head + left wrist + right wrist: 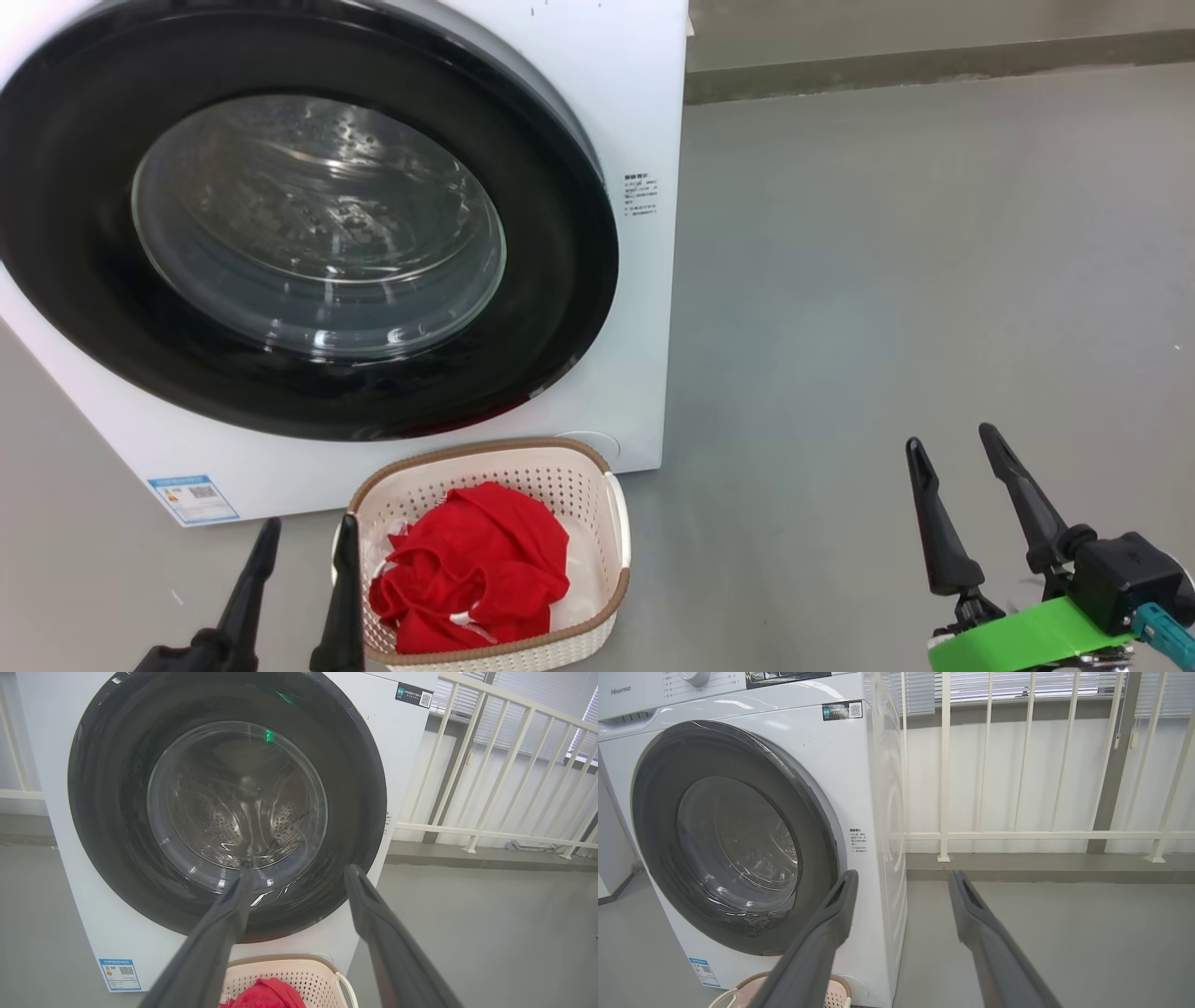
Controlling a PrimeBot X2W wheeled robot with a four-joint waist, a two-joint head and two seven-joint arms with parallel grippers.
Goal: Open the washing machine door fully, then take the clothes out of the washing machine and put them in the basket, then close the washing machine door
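Now, with jaws of left gripper (309,523) and right gripper (950,437) apart and empty, verify washing machine door (308,233) at upper left sits flush; avoid basket (467,450) of red clothes (476,560).

floor (887,233): smooth grey | railing (1017,835): white bars | blinds (1017,683): white, behind railing

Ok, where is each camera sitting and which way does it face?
Head view: on the head, looking forward and down at the shut washing machine door and the basket of red clothes; left claw and right claw, open, at the bottom.
Left wrist view: on the left arm, facing the door square-on; own fingers.
Right wrist view: on the right arm, seeing the door obliquely, plus a white railing; own fingers.
Shared: all three show the door.
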